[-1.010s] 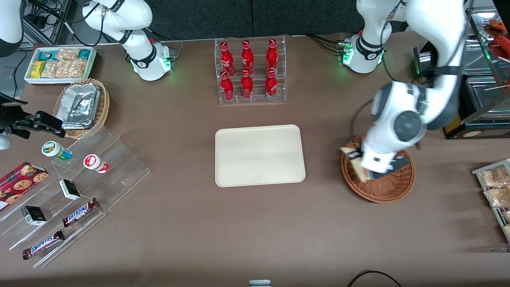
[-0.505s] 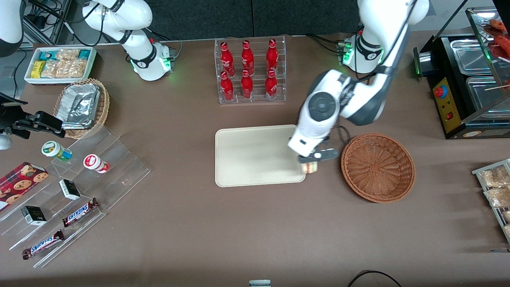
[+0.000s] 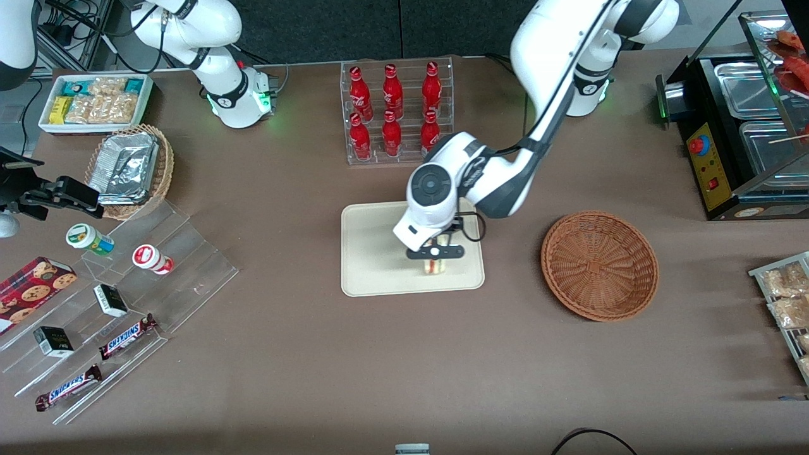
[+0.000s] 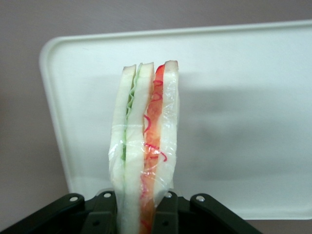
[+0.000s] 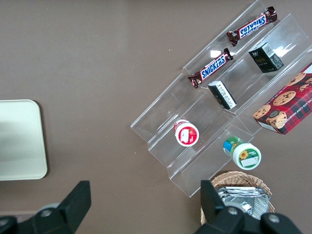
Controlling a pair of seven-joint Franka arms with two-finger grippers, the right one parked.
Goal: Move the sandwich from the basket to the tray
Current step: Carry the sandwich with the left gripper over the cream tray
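Near the centre of the front view, the gripper (image 3: 435, 254) hangs over the tray (image 3: 373, 253), its fingers (image 4: 166, 209) clamped on the sandwich (image 4: 145, 146), while the basket (image 3: 599, 265) sits at centre right.

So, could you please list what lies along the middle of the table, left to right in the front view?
Yogurt cup → tray → gripper holding the sandwich over the tray → basket.
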